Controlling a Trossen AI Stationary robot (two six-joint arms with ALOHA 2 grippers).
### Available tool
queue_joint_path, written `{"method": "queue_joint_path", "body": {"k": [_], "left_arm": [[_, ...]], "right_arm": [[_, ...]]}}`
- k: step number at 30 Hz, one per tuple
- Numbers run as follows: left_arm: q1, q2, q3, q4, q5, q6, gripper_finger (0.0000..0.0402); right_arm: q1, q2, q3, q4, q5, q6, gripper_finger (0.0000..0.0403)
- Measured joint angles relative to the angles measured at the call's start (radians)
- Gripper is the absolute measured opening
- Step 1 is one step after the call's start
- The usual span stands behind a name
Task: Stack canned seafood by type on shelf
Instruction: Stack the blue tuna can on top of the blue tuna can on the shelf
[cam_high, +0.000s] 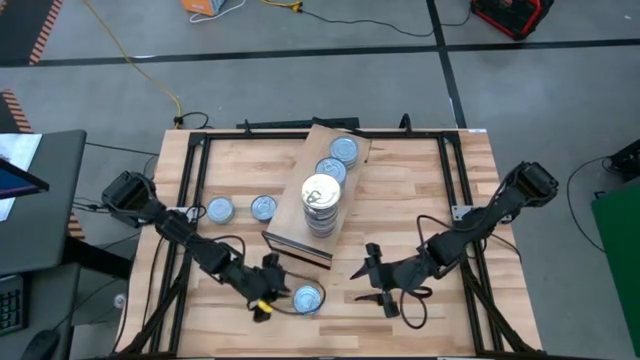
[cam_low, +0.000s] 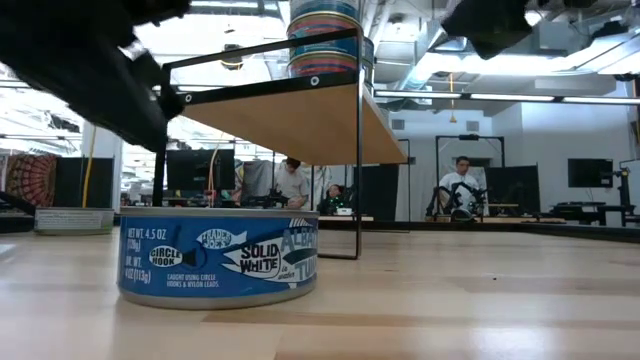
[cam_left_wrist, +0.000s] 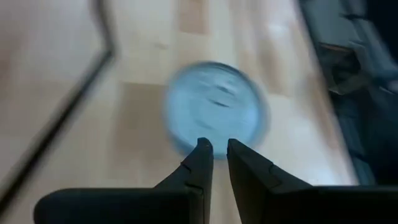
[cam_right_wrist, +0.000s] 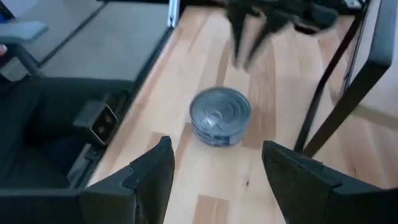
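Note:
A flat tin of canned seafood with a blue-grey top (cam_high: 308, 298) stands on its base on the slatted tabletop near the front edge; the low view shows its blue label (cam_low: 218, 255). My left gripper (cam_high: 280, 292) is shut, its fingertips (cam_left_wrist: 214, 148) a little above and short of this tin. My right gripper (cam_high: 364, 284) stands open on the tin's other side, a short way off, fingers (cam_right_wrist: 217, 168) apart and empty. The shelf (cam_high: 312, 148) carries two single tins (cam_high: 345, 150) and a stack (cam_high: 322, 197) topped by a pale lid. My left gripper's shut fingertips (cam_left_wrist: 203, 149) come at the tin's rim slanting down from the table's left. The picture is blurred, but they do not touch it.
Two more blue-grey tins (cam_high: 220, 210) (cam_high: 263, 207) stand on the table left of the shelf. The shelf is raised on a black wire frame (cam_low: 358, 150). Black frame rails (cam_high: 190, 200) run along the table's sides. People sit in the room beyond the table.

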Motion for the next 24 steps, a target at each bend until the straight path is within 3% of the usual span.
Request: {"method": "queue_joint_path", "body": {"k": [7, 12, 16, 20, 24], "left_arm": [[-0.018, 0.097, 0.007, 0.026, 0.122, -0.053, 0.0045], [-0.018, 0.198, 0.080, 0.037, 0.172, -0.062, 0.0045], [-0.006, 0.291, 0.162, 0.037, 0.146, -0.002, 0.0045], [0.014, 0.379, 0.266, 0.036, 0.027, 0.109, 0.0045], [0.013, 0.420, 0.359, 0.023, 0.050, 0.277, 0.0045]], "right_arm": [[-0.009, 0.034, 0.000, -0.022, 0.000, 0.001, 0.0272], [-0.021, 0.024, 0.000, -0.022, 0.000, 0.001, 0.0272], [-0.021, 0.024, 0.000, -0.027, 0.000, 0.000, 0.0272], [-0.020, 0.017, 0.000, -0.037, 0.000, 0.002, 0.0272], [-0.008, -0.014, 0.000, -0.100, 0.000, 0.070, 0.0272]]}}
